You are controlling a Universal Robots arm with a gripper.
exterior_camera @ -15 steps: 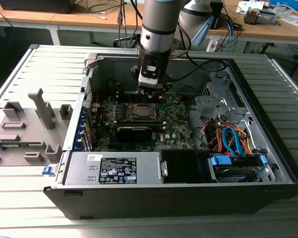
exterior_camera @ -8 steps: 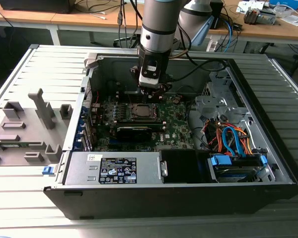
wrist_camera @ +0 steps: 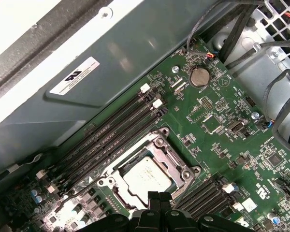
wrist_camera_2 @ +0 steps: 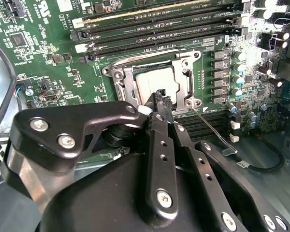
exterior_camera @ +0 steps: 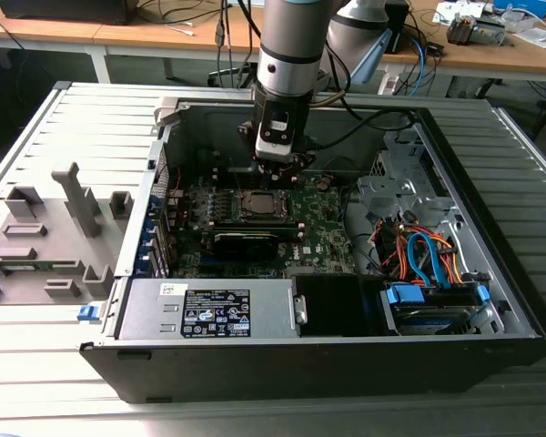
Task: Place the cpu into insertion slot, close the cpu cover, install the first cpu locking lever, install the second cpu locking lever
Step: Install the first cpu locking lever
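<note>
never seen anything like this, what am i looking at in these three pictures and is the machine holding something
A robot arm reaches into an open computer case. One camera watches from outside; two ride near the arm's wrist, looking at the green circuit board. The cpu, a small silver square, sits in its slot, with the cpu cover, a metal frame, lying flat around it. The black gripper hangs close over it, fingers together, holding nothing I can see.

Silver cpu [wrist_camera: 147, 176] flat in socket, cpu cover [wrist_camera: 170, 157] down around it
</note>
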